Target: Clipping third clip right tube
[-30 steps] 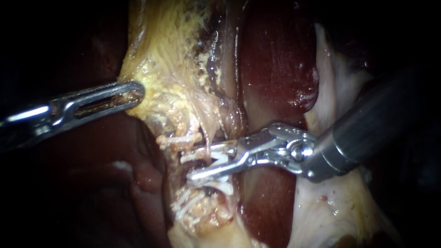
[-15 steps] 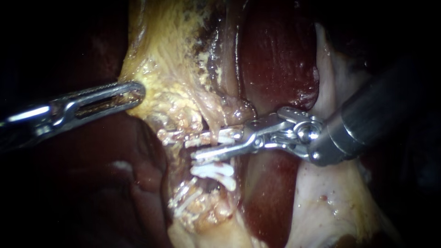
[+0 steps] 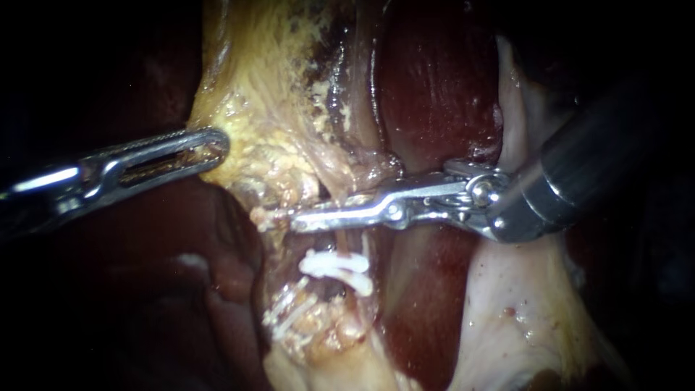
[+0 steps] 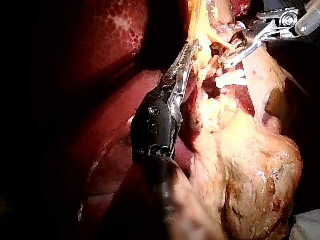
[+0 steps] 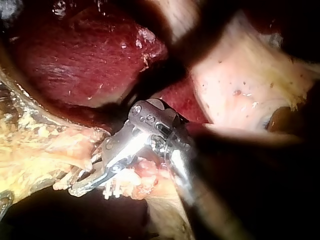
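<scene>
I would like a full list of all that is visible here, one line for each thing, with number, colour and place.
liver: one, dark red, behind and beside the yellow tissue.
yellow tissue: one band, yellow, down the middle.
pale tissue: one sheet, whitish, under the right instrument's shaft.
tube: one, pinkish, thin, between the right instrument's jaws.
clips: several, white, just below those jaws and lower; exact count unclear.
left instrument: one, silver, jaws shut on the yellow tissue's edge.
right instrument: one, silver jaws, dark shaft, jaws shut on the tube.
</scene>
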### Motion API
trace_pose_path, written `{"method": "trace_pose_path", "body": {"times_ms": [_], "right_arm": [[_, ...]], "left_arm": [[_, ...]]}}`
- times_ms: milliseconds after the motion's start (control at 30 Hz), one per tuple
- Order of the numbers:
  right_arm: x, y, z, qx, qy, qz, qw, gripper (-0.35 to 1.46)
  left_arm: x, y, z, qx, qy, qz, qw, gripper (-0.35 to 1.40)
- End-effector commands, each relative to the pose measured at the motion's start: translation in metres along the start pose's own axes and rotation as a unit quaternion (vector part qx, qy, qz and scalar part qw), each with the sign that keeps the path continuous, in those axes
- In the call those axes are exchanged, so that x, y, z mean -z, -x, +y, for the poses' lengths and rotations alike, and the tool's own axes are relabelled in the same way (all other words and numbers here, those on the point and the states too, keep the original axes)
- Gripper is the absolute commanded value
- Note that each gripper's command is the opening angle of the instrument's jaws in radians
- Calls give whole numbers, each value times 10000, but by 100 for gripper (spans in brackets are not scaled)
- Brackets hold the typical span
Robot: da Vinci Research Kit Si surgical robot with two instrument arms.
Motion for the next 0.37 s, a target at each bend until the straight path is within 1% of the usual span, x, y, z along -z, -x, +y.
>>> {"method": "trace_pose_path", "body": {"times_ms": [33, 367], "right_arm": [[-1, 2, 1, -13, 12, -23, 10000, -35], [-3, 4, 1, -7, 11, -27, 10000, -35]], "left_arm": [[0, 0, 0, 0, 1, 2, 10000, -35], [-1, 0, 1, 1, 0, 2, 10000, -35]]}}
